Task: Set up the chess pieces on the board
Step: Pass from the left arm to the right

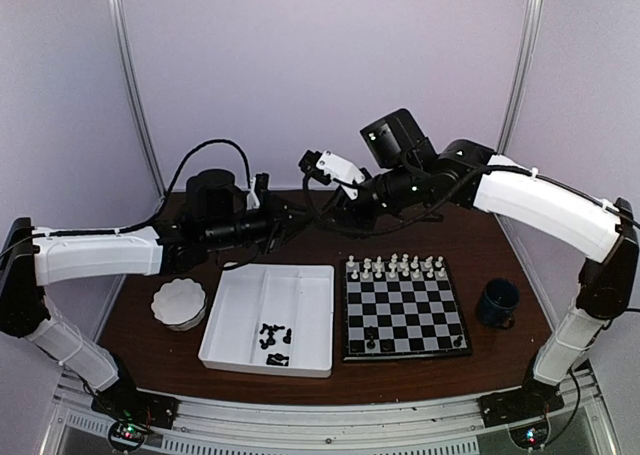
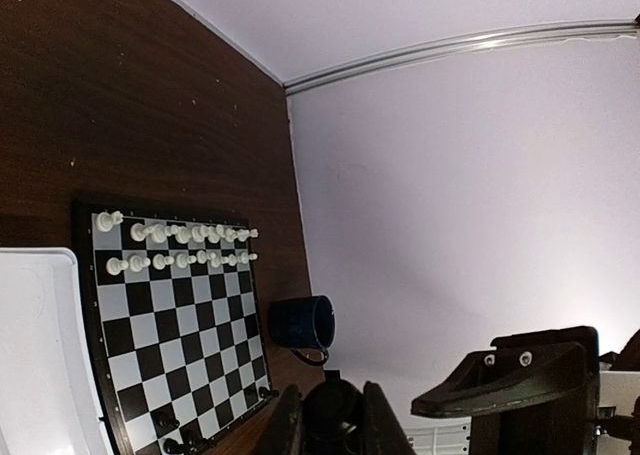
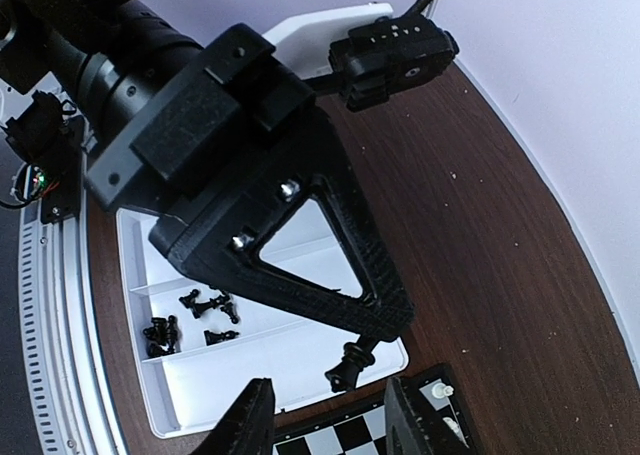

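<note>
On the board (image 1: 405, 310) white chessmen (image 1: 398, 266) are filling the far rows; most black chessmen (image 1: 274, 341) are waiting in the tray (image 1: 240, 310), the left gripper (image 2: 333, 417) clamping one black chessman (image 3: 350, 363), the right gripper (image 3: 330, 415) gaping.

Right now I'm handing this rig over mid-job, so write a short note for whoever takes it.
Left hand: shut on a black piece, held in the air.
Right hand: open, close beside it.
Done: white pieces stand in the two far rows of the board; a few black pieces stand on its near row.
To do: loose black pieces lie in the tray.
</note>
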Available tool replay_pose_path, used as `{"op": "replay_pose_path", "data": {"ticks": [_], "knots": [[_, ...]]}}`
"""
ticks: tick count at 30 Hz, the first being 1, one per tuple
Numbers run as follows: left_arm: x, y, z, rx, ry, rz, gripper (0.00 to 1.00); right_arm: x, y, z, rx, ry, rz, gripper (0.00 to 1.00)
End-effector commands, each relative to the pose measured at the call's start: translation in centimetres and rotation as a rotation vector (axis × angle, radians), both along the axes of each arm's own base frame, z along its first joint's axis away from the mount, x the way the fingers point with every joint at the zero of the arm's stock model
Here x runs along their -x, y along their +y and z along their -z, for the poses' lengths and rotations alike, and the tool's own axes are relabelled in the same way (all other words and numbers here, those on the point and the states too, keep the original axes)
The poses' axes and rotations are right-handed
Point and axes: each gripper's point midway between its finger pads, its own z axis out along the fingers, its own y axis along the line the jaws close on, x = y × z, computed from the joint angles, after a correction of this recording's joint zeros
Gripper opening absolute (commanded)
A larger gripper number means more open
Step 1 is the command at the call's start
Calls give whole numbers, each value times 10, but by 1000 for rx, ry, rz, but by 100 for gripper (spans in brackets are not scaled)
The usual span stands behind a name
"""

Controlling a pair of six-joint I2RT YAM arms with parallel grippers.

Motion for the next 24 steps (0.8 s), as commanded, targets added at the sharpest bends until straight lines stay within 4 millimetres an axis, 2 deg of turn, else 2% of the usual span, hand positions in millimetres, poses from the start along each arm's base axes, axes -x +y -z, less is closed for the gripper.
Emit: {"op": "replay_pose_path", "data": {"ticks": [1,11,18,24], "knots": [[5,2,-31,104,-45,0,9,-12,1,-13,-10,-51,66,39],[8,3,-36,142,-37,7,9,-11,11,-7,17,-69,71,33],[10,3,-34,151,-30,14,9,-12,13,-7,14,-71,79,17],[10,1,-31,153,-23,21,10,-15,15,-6,18,-75,82,8]]}}
